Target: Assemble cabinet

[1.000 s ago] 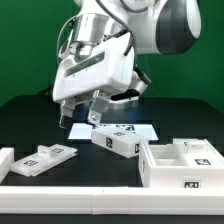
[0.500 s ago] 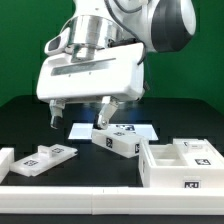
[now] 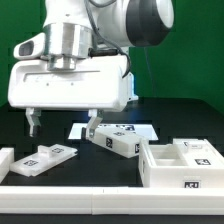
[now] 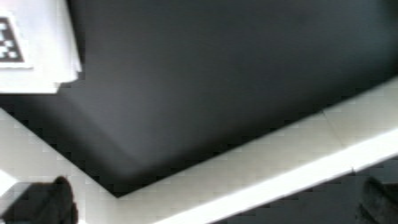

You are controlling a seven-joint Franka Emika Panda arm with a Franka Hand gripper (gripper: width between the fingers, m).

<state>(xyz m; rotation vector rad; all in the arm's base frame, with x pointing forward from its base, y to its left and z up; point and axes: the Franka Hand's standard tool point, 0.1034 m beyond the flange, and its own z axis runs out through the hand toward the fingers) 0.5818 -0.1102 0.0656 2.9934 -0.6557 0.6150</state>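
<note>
The cabinet lies in loose white tagged parts on the black table. The large compartmented box body (image 3: 180, 160) is at the exterior view's right. A rectangular block (image 3: 115, 142) lies in the middle. A small flat piece (image 3: 46, 157) lies at the left, and another piece (image 3: 5, 160) sits at the far left edge. My gripper (image 3: 62, 124) hangs open and empty above the table, just behind the flat piece, touching nothing. In the wrist view my gripper (image 4: 214, 208) frames bare table, with a tagged white corner (image 4: 27, 45) at one side; I cannot tell which part it is.
The marker board (image 3: 135, 130) lies flat behind the block. A white rail (image 3: 70, 185) runs along the table's front edge; it shows as a pale diagonal band in the wrist view (image 4: 249, 160). A green wall stands behind.
The gripper and arm have swung to the exterior view's left and closer to the camera, staying open. The parts on the table have not moved.
</note>
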